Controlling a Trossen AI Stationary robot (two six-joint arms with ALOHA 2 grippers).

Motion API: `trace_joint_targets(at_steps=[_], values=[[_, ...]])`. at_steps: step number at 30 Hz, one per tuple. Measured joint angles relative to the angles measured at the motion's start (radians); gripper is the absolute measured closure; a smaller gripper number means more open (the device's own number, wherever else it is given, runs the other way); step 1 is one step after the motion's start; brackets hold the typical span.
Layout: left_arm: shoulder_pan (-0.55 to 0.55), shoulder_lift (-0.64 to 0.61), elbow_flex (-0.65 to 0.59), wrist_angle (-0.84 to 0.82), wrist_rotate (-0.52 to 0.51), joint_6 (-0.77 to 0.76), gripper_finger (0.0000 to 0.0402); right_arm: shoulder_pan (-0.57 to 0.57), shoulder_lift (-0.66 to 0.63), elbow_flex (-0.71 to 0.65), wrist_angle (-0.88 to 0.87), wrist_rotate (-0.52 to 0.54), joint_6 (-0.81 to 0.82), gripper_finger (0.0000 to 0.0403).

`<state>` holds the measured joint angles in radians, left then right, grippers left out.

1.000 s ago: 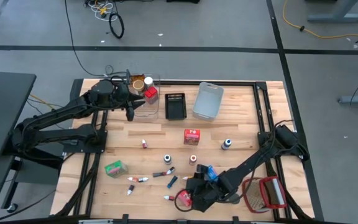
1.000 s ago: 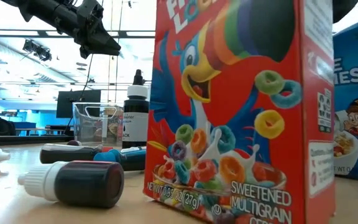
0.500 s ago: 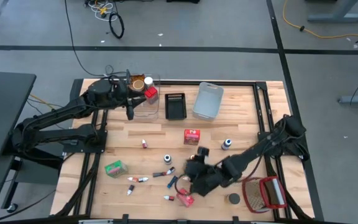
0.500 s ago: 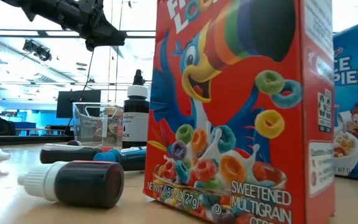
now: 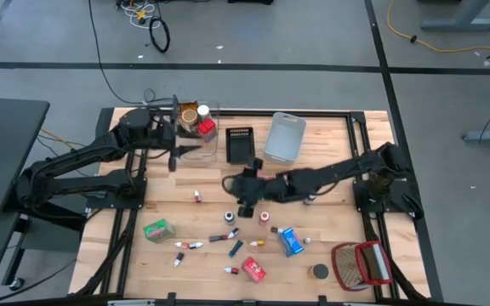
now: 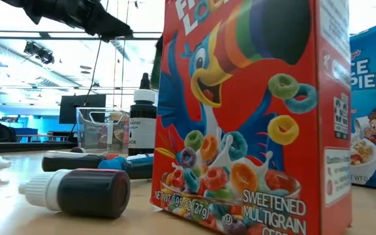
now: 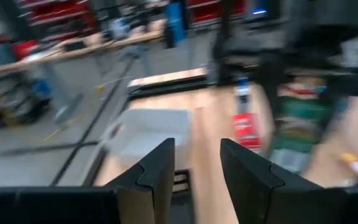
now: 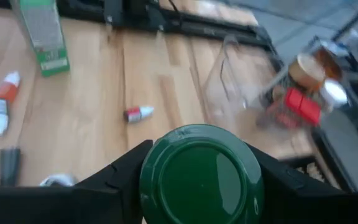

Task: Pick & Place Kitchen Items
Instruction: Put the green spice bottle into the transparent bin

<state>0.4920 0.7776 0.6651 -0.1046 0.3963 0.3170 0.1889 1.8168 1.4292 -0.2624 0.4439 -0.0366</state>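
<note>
Right gripper (image 8: 194, 180) clamped on round green-lidded jar (image 8: 199, 174), mid-table above wooden tabletop (image 5: 185, 217), near black bin (image 5: 240, 145). Left gripper (image 7: 196, 168) slightly parted, empty, beside clear plastic bin (image 5: 201, 136) holding red items. Red cereal box (image 6: 247, 111) front.

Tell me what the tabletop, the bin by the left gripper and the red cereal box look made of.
Tabletop: pale wood planks, matte, with visible grain and seams.
Clear bin beside the left gripper: likely transparent plastic; its contents and the wood show through the walls.
Red cereal box: printed cardboard by the look, slightly glossy, with folded edges and sharp corners.
</note>
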Motion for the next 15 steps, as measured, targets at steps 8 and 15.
trace_joint_targets(at_steps=[8,15], values=[[-0.072,0.098,0.000,0.006,-0.104,0.002,0.0217,-0.093,0.000,0.000,0.080,-0.122,-0.154,0.0190],[-0.108,0.197,0.000,-0.017,-0.133,0.017,0.0179,-0.133,0.000,0.000,0.104,-0.175,-0.231,0.0189]])
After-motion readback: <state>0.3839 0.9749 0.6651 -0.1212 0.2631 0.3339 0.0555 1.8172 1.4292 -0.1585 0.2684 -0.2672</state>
